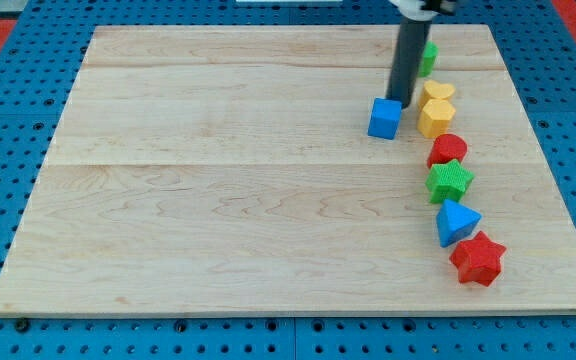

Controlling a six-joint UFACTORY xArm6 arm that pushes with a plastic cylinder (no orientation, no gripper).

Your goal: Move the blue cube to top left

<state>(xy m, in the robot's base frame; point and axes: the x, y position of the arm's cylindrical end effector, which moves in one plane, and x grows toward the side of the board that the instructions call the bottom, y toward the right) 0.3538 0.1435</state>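
The blue cube [384, 118] sits on the wooden board [218, 200] in the upper right part of the view. My tip [402, 101] is at the cube's upper right edge, touching or almost touching it. The dark rod rises straight up from there to the view's top. The board's top left corner lies far to the view's left of the cube.
A column of blocks runs down the view's right: a green block [428, 57] partly behind the rod, a yellow heart [438, 92], a yellow hexagon [434, 119], a red round block [449, 149], a green star [450, 181], a blue triangle [456, 221], a red star [478, 259].
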